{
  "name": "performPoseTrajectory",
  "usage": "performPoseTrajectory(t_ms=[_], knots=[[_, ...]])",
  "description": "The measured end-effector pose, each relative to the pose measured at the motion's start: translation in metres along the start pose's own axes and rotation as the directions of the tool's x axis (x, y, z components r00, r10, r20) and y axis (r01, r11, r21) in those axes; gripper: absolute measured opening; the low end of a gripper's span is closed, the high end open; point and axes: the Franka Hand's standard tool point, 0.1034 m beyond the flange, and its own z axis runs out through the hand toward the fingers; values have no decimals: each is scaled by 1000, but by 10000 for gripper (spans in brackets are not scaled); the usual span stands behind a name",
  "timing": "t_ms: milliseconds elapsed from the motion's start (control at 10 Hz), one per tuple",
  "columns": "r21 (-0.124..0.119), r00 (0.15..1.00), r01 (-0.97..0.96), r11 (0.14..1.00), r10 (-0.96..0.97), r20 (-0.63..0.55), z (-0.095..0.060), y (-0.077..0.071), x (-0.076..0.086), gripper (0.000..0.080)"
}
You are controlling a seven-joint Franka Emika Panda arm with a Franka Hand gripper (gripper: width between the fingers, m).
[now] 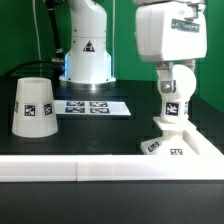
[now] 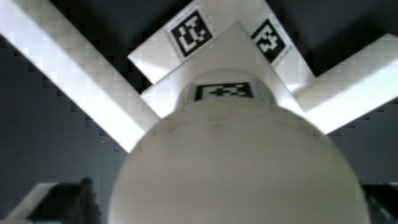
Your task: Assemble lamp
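In the exterior view, the gripper [image 1: 172, 84] is seen at the right of the frame, lowered over the bulb [image 1: 170, 104], which stands upright on the lamp base [image 1: 178, 142] in the lower right. The fingers are spread apart on either side of the bulb rather than clamped on it; whether a pad is brushing it cannot quite be made out at this resolution. The bulb appears already seated in the base, so the open stance is best read as either a release or a regrasp for further turning. The base is pushed against the long white rails [image 1: 110, 170] that run along the bottom of the frame, presumably so that it is braced and kept from sliding or spinning while the bulb is worked. The shade [image 1: 33, 107] is left standing wide end down at the left of the frame, well apart from the base, and is judged to be the last part to be fitted. The marker board [image 1: 92, 106] lies flat at centre. In the wrist view, the bulb [image 2: 222, 160] fills the lower centre, with the tagged base [image 2: 222, 45] beyond it at upper centre and the rails [image 2: 80, 75] meeting in a corner around it.
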Motion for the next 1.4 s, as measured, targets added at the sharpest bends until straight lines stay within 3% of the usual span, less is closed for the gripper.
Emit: performPoseTrajectory(t_ms=[200,600,700,800,1100,1400], knots=[[0,996,90,996,-90,6,2,-1,0,699],[4,996,89,996,-89,10,5,-2,-3,672],[4,997,80,997,-80,10,5,-2,-3,576],[4,998,63,998,-63,10,5,-2,-3,576],[-12,980,-199,980,199,-22,5,-2,-4,576],[-7,857,-514,857,514,-44,4,1,-3,576]])
